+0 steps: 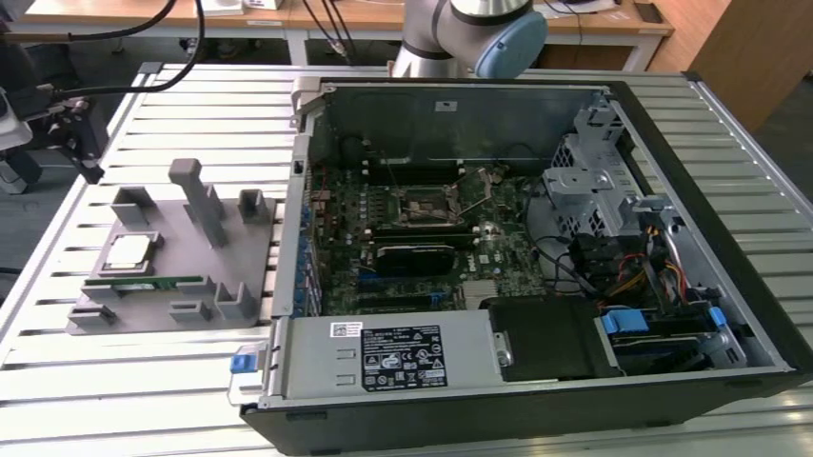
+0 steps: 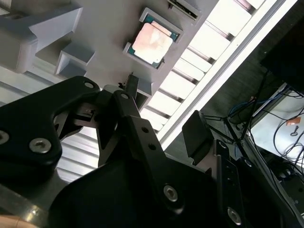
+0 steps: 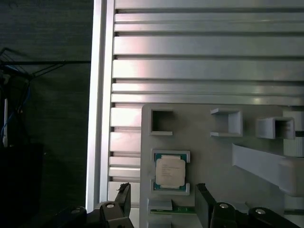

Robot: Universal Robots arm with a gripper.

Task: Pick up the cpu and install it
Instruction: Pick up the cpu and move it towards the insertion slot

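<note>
Gripper (image 3: 163, 194) spread wide, nothing held; cpu (image 3: 170, 172) in grey holder (image 3: 209, 156), w/o contact.

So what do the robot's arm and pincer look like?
The arm is a silvery grey tube with a round light blue cap on its joint. The pincer is black, built from flat angular bars joined with shiny silver screws, ending in two slim black fingers.

Robotics lab bench: slotted aluminium table (image 1: 128, 381), opened computer case (image 1: 445, 116), grey fixture tray (image 1: 247, 262), wooden desks (image 1: 368, 17) behind
</note>
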